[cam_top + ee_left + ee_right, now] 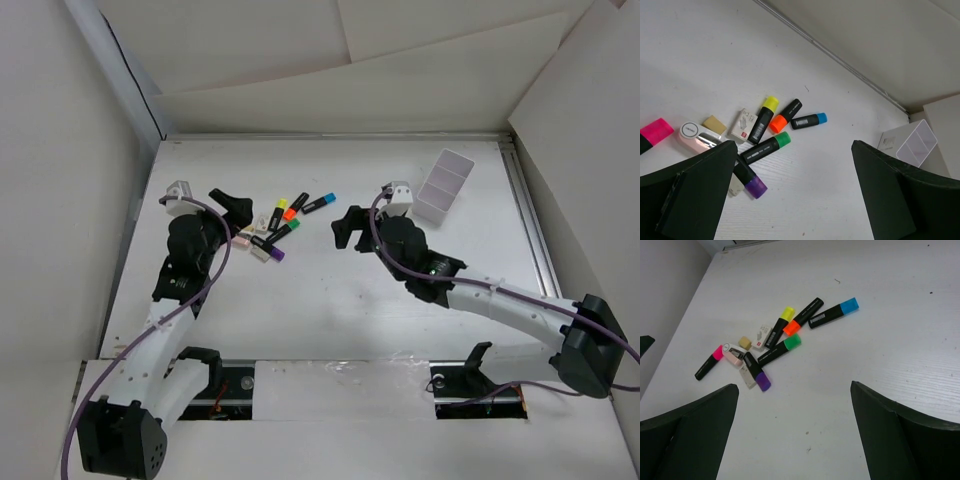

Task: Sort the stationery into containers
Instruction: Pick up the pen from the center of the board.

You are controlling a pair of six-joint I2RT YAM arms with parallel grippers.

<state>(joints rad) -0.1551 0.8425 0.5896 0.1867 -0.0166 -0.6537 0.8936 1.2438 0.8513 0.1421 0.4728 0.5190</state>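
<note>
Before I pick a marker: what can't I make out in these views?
- Pink-capped marker: top view, under the left gripper; left wrist view, cut off by the frame edge.
- Purple-capped marker: left wrist view, body partly behind a finger.
- Tray: outside the right wrist view; left wrist view, lower corner behind the other finger.
- Print on the white packet: too small in every view.

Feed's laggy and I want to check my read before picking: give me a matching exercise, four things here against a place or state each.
1 blue-capped marker
2 pink-capped marker
3 tray
4 left gripper

A open, holding nothing
B pile's end nearest the tray
C empty, toward the table's far right
D pile's end farthest from the tray

Pairs: 1-B, 2-D, 3-C, 4-A
</note>
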